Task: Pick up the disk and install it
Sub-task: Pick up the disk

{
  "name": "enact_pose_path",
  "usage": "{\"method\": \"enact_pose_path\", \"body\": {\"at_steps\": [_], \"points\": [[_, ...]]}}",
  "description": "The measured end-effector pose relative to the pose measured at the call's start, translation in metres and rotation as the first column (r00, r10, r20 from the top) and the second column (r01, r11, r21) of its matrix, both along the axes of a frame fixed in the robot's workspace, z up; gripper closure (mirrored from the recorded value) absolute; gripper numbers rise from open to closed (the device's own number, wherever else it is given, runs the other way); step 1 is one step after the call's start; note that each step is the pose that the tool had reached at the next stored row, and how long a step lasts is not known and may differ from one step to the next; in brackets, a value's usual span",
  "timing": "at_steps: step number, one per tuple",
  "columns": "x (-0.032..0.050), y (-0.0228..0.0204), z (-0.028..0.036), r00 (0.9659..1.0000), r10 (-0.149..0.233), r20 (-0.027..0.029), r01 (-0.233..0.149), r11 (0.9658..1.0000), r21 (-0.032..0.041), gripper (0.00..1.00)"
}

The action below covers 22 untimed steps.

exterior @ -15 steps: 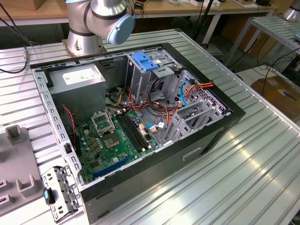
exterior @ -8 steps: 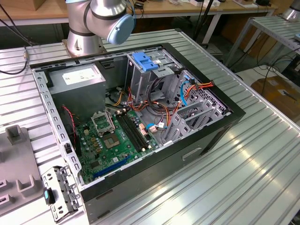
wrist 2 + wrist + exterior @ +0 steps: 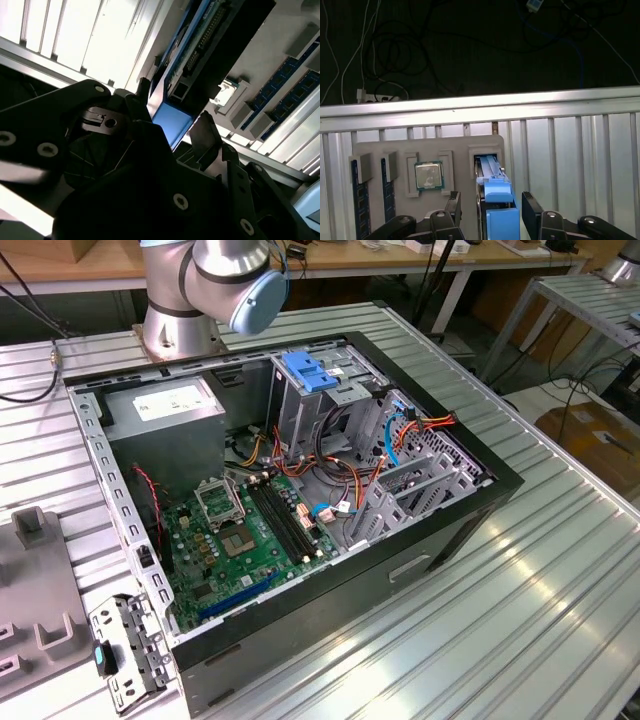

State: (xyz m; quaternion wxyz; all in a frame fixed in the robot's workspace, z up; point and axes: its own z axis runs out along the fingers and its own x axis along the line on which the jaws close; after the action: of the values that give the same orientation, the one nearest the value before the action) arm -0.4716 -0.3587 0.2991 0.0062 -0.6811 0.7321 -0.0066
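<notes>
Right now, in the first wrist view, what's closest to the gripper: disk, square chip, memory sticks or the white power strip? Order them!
1. Disk: standing in its slot, inside the open gripper.
2. Square chip: in the next pocket of the grey holder.
3. Memory sticks: beyond the chip, at the holder's end.
4. Power strip: down past the table's far edge.

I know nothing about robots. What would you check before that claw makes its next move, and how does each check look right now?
1. Disk sits inside the claw: ok, one finger each side.
2. Claw closed on disk: not ok, gaps show on both sides.
3. Disk seated upright in grey holder slot: ok.
4. Drive cage in computer case free of cables: not ok, cables run right by it.
</notes>
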Motion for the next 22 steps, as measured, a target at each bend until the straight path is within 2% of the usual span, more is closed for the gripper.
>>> {"method": "enact_pose_path", "body": {"at_steps": [3,7,8,22], "points": [[-0.0001,0.0034,-0.0018,1.0000,-0.007,0.0001,0.007,1.0000,0.0001,0.40],[0.0000,0.0035,-0.0020,1.0000,-0.009,0.0000,0.009,1.0000,0.0001,0.42],[0.0000,0.0035,-0.0022,1.0000,-0.009,-0.0001,0.009,1.0000,0.0000,0.49],[-0.0001,0.0041,-0.0067,1.0000,-0.009,0.0000,0.009,1.0000,0.0000,0.49]]}}
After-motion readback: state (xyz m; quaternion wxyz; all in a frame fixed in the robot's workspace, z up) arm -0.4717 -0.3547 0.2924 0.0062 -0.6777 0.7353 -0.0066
